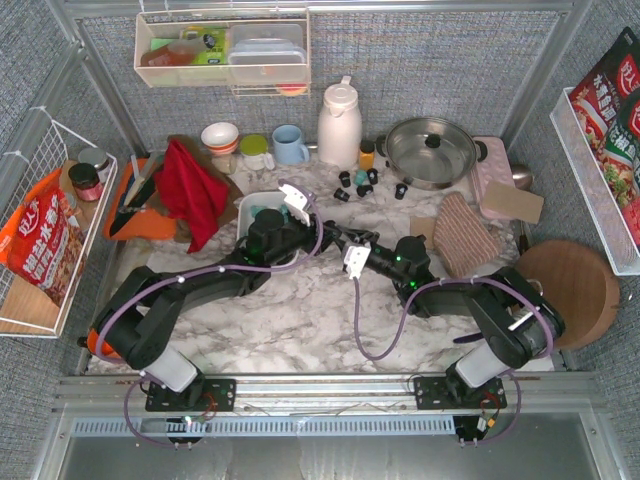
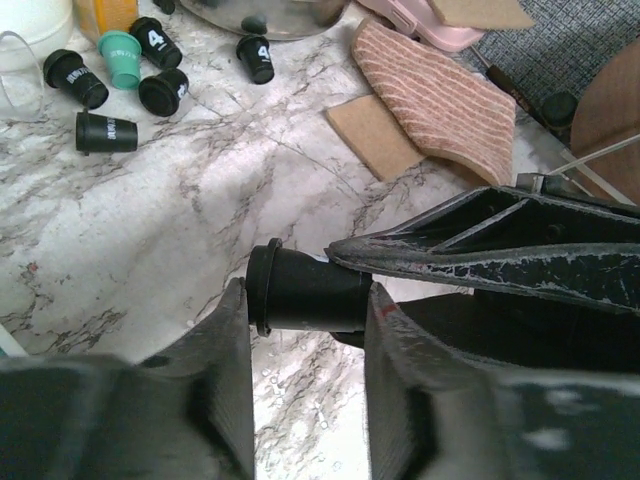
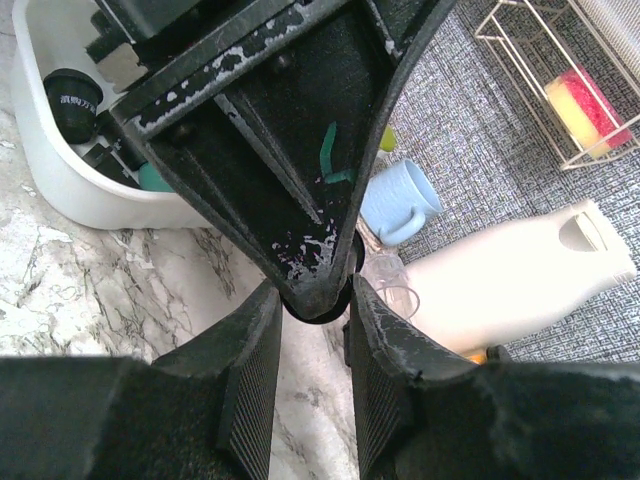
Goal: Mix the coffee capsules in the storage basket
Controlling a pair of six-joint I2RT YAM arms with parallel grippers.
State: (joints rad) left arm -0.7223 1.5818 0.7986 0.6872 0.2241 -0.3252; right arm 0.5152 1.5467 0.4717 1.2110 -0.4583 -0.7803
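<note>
- Black coffee capsule point(image 2: 310, 292) lies sideways at the centre of the left wrist view, well above the marble tabletop point(image 2: 180, 230).
- left gripper point(image 2: 306, 305) is clamped on it end to end, rim against one finger and base against the other.
- right gripper point(image 3: 316, 300) is pinching that same capsule too, lower middle of its own view.
- white storage basket point(image 3: 60, 185) sits upper left there, with a black pod point(image 3: 72, 100) and a teal pod point(image 3: 152, 178) inside.
- loose capsules point(image 2: 110, 132) are scattered on the marble, upper left of the left wrist view.
</note>
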